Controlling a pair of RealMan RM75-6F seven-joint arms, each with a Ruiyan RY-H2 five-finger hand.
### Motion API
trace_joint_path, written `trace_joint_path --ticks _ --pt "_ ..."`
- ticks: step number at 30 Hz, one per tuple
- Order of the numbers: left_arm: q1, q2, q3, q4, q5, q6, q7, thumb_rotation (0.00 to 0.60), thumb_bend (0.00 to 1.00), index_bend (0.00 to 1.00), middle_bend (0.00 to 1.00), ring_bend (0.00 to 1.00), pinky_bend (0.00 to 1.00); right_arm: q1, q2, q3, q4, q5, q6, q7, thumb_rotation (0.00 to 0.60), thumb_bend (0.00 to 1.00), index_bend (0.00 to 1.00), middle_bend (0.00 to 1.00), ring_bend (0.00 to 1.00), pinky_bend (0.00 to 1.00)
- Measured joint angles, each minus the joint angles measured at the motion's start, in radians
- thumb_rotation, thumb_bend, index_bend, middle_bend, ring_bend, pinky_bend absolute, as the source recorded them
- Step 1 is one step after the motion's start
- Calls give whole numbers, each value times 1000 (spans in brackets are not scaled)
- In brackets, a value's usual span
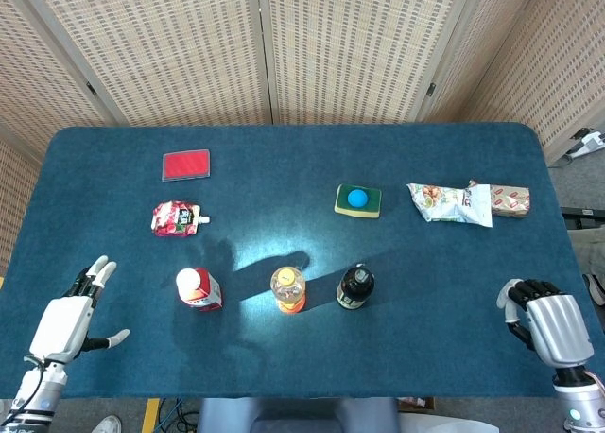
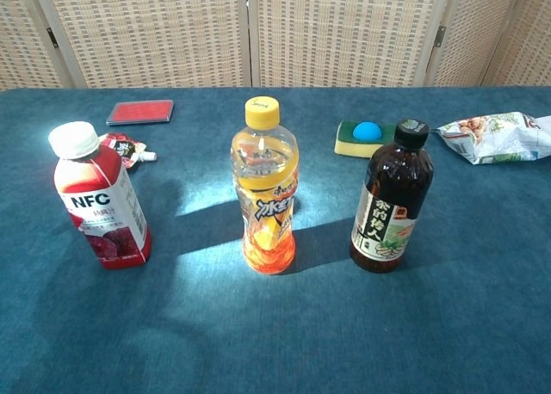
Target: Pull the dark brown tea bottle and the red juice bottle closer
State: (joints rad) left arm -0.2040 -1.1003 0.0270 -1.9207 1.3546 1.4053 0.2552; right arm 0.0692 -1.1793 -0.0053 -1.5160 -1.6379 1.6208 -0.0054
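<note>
The red juice bottle (image 1: 198,290) (image 2: 99,200), white-capped and marked NFC, stands upright near the table's front left. The dark brown tea bottle (image 1: 354,287) (image 2: 392,200) with a black cap stands upright to the right of the middle. My left hand (image 1: 68,316) hovers at the front left corner, fingers spread, holding nothing, well apart from the juice bottle. My right hand (image 1: 548,322) is at the front right edge with its fingers curled in on nothing. Neither hand shows in the chest view.
An orange drink bottle (image 1: 288,289) (image 2: 263,192) stands between the two task bottles. Further back lie a red pouch (image 1: 176,217), a red card (image 1: 186,164), a green sponge with a blue ball (image 1: 358,200) and snack packets (image 1: 467,202).
</note>
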Motion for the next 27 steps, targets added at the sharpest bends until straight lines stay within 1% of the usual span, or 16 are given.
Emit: trace_joint_path --ticks 3,6,10,14,18,22,27 --pt "31 8 21 -4 42 44 37 600 65 5 0 23 283 -8 0 23 -9 31 -1 -31 600 270 598 500 456 522" --pt "64 18 42 1 80 79 53 600 65 5 0 21 276 -13 0 34 -13 51 -3 -47 600 271 598 497 452 522" --pt "85 29 51 4 116 111 79 600 65 34 0 20 274 -18 7 44 -27 83 -15 -62 600 270 598 489 441 522" --pt "108 20 45 16 174 173 62 600 65 120 0 47 274 -23 30 51 -46 112 -34 -62 600 271 598 487 439 522" --pt "137 -9 34 55 221 225 36 600 65 158 0 65 274 -25 49 55 -55 127 -52 -40 600 270 598 487 439 522" --pt "147 -15 19 63 218 231 34 600 65 163 0 68 274 -27 60 54 -59 126 -61 -28 600 270 598 487 439 521" --pt "146 -17 8 68 200 207 33 600 65 167 2 69 274 -28 58 52 -62 118 -64 -34 600 271 598 487 439 522"
